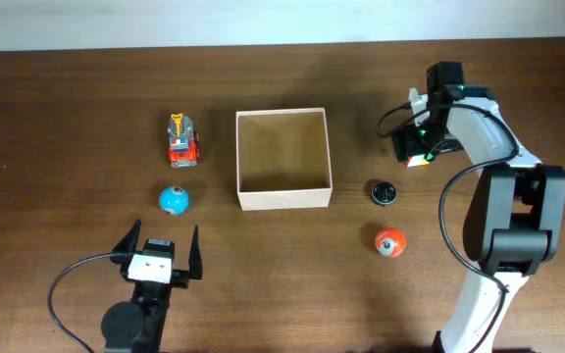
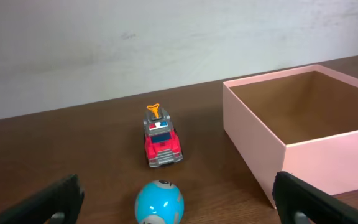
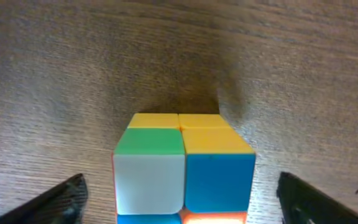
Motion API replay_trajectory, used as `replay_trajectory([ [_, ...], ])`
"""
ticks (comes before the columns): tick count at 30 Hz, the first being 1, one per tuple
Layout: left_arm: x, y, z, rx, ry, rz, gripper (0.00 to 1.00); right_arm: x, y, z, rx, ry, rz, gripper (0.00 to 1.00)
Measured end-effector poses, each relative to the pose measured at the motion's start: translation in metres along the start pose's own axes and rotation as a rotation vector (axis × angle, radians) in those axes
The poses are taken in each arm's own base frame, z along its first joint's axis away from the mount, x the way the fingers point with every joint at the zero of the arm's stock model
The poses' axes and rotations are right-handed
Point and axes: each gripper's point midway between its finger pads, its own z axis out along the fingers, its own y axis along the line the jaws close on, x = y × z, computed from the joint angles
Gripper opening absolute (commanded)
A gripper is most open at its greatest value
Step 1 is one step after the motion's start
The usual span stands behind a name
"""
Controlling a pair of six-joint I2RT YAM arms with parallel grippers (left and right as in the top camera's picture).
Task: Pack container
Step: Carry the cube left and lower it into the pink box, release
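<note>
The container [image 1: 283,199] is a square open-topped box with pale cream walls and a tan floor, at mid-table; nothing lies inside it. It also shows in the left wrist view [image 2: 266,140]. My left gripper [image 1: 157,247] is open at the front left, apart from the toys. A blue ball [image 1: 174,200] lies just ahead of it, between the open fingers in the left wrist view [image 2: 159,202]. A red toy truck [image 1: 182,142] stands farther back. My right gripper [image 3: 179,202] is open, its fingers on either side of a colourful puzzle cube [image 3: 184,165] on the table at the back right [image 1: 418,157].
A small black round object [image 1: 385,192] and an orange ball [image 1: 390,241] lie right of the container. The toy truck also shows in the left wrist view [image 2: 160,143]. A pale wall runs behind the table's far edge.
</note>
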Motion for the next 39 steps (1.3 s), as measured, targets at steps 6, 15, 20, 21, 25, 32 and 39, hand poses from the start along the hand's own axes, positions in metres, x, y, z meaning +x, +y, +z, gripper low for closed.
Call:
replay_trajectory([
  [6, 0.000, 0.000, 0.000, 0.000, 0.000, 0.000, 0.99, -0.001, 0.000, 0.000, -0.002, -0.003, 0.002, 0.63],
  [15, 0.000, 0.000, 0.000, 0.000, 0.000, 0.000, 0.99, 0.002, 0.001, 0.000, -0.006, 0.007, 0.013, 0.46],
  [20, 0.000, 0.000, 0.000, 0.000, 0.000, 0.000, 0.99, 0.005, 0.003, -0.008, -0.021, 0.042, 0.023, 0.41],
  [21, 0.000, 0.000, 0.000, 0.000, 0.000, 0.000, 0.99, 0.003, 0.003, -0.012, -0.023, 0.043, 0.026, 0.41],
  [25, 0.000, 0.000, 0.000, 0.000, 0.000, 0.000, 0.99, -0.012, 0.006, -0.041, -0.034, 0.023, 0.018, 0.40],
  [32, 0.000, 0.000, 0.000, 0.000, 0.000, 0.000, 0.99, -0.070, 0.041, -0.140, -0.041, -0.157, -0.005, 0.41],
  [39, 0.000, 0.000, 0.000, 0.000, 0.000, 0.000, 0.99, -0.086, 0.146, -0.232, -0.122, -0.322, -0.123, 0.41],
])
